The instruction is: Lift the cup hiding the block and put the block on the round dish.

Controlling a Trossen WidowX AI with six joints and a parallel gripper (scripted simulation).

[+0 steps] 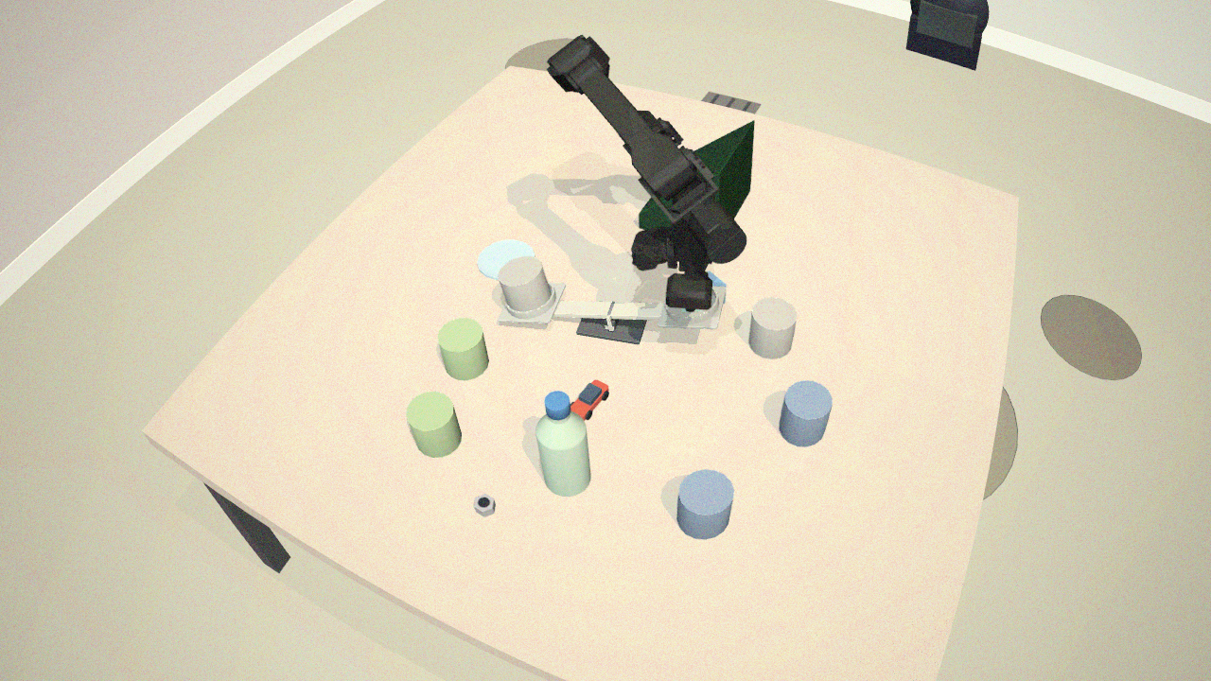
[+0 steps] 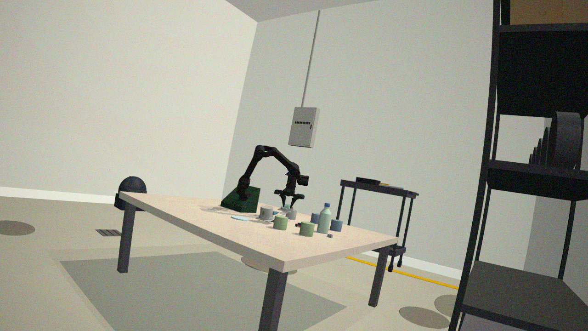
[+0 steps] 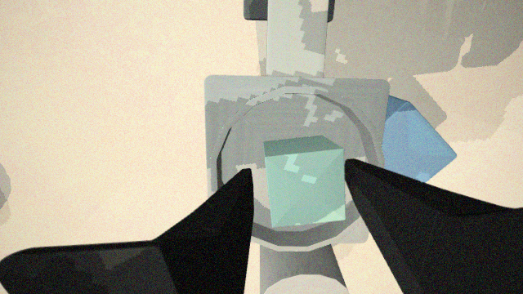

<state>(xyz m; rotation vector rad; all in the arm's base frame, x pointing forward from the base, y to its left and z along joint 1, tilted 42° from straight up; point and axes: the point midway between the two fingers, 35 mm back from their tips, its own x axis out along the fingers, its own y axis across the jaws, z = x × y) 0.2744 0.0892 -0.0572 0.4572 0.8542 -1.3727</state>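
The pale green block (image 3: 306, 184) sits inside the ring on one end of the balance (image 1: 584, 309) (image 3: 294, 49). My gripper (image 2: 288, 206) (image 3: 297, 172) is low over that end, its fingers on either side of the block. It is open: a narrow gap shows beside the left finger, and the right fingertip is very near the block. The arm hides the block in the top view. One grey cup (image 1: 524, 286) (image 2: 266, 212) stands on the other end. The other grey cup (image 1: 771, 328) (image 2: 291, 214) (image 3: 304, 286) stands on the table beyond the block's end. The round dish (image 1: 500, 253) (image 2: 239, 217) is pale blue and bare.
A blue angular object (image 1: 718, 279) (image 3: 417, 143) lies beside the block's pan. Two green cylinders (image 1: 464, 348) (image 1: 435, 425), two blue cylinders (image 1: 804, 413) (image 1: 704, 504), a bottle (image 1: 564, 453), a red toy car (image 1: 588, 399) and a nut (image 1: 484, 505) stand or lie farther from the arm's base.
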